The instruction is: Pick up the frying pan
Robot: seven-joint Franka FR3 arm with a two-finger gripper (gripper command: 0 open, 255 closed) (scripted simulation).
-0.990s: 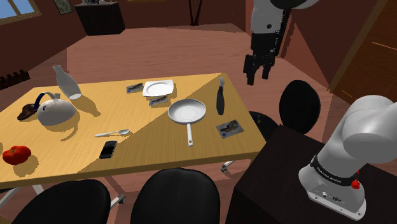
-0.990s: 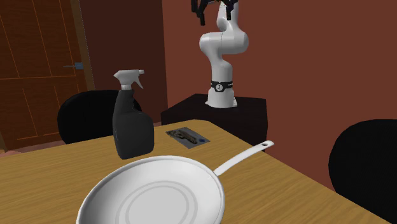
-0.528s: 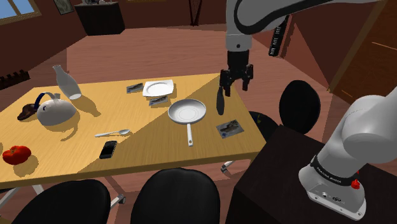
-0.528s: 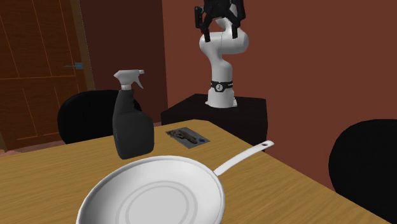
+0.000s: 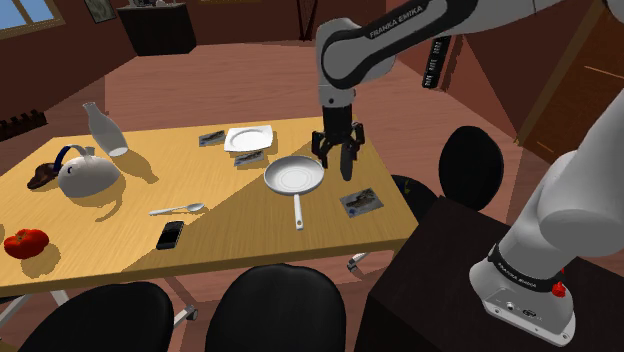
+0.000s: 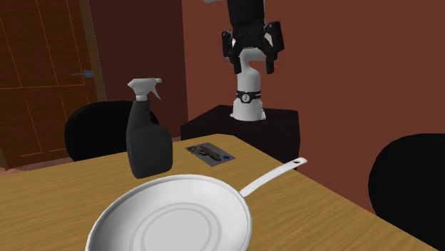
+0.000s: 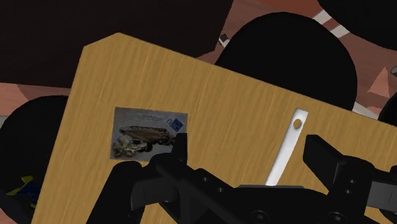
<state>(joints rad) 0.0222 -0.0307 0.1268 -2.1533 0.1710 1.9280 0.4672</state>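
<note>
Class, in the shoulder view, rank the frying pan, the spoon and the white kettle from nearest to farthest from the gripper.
1. The frying pan, just to the shoulder view's left of the open gripper.
2. The spoon, farther to that view's left.
3. The white kettle, farthest to that view's left.
</note>
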